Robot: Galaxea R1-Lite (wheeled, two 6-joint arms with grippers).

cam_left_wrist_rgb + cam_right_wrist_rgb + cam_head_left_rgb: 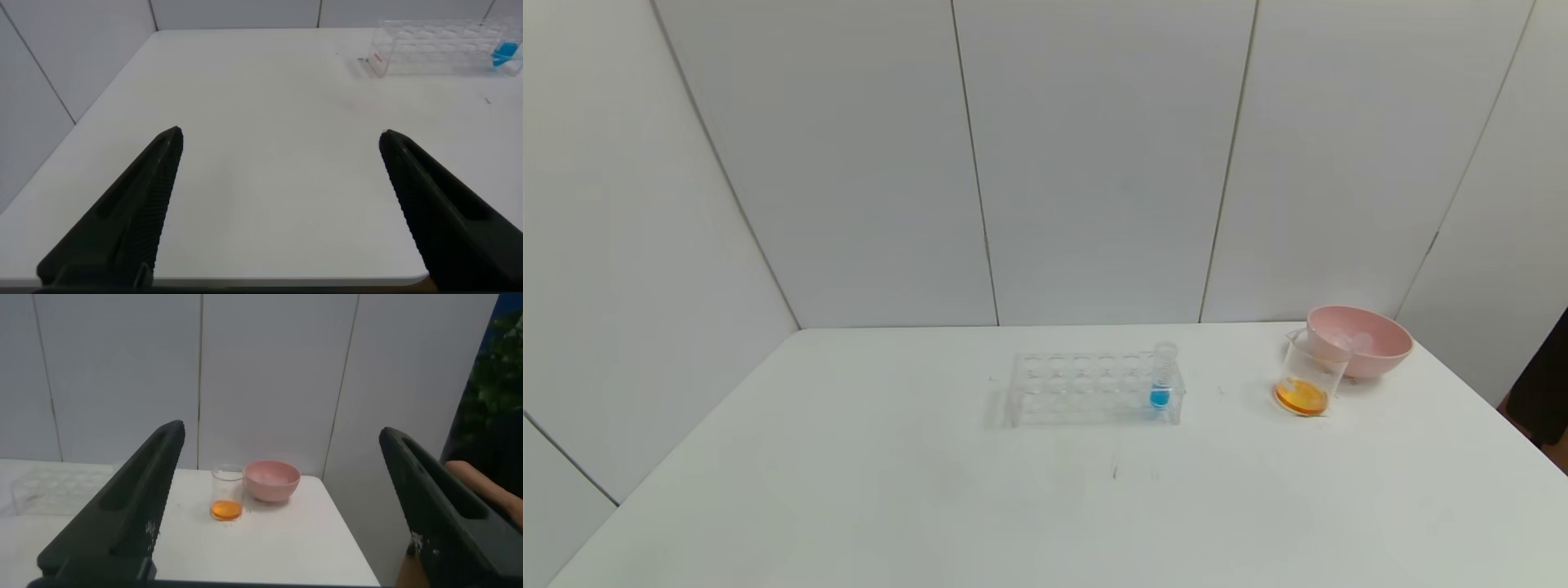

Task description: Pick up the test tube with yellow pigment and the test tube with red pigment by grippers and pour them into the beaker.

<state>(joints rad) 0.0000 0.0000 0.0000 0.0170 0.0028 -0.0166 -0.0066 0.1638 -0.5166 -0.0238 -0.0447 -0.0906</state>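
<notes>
The clear beaker (1307,377) stands at the table's right rear and holds orange liquid at its bottom; it also shows in the right wrist view (227,493). The yellow tube and the red tube are not in view. The clear tube rack (1094,389) in the middle holds only a blue-liquid tube (1161,377). My left gripper (280,140) is open and empty over the table's near left part. My right gripper (282,433) is open and empty, well back from the beaker. Neither gripper shows in the head view.
A pink bowl (1365,338) stands right behind the beaker, touching or nearly touching it; it also shows in the right wrist view (272,479). The rack shows far off in the left wrist view (445,47). White walls close the table at the back.
</notes>
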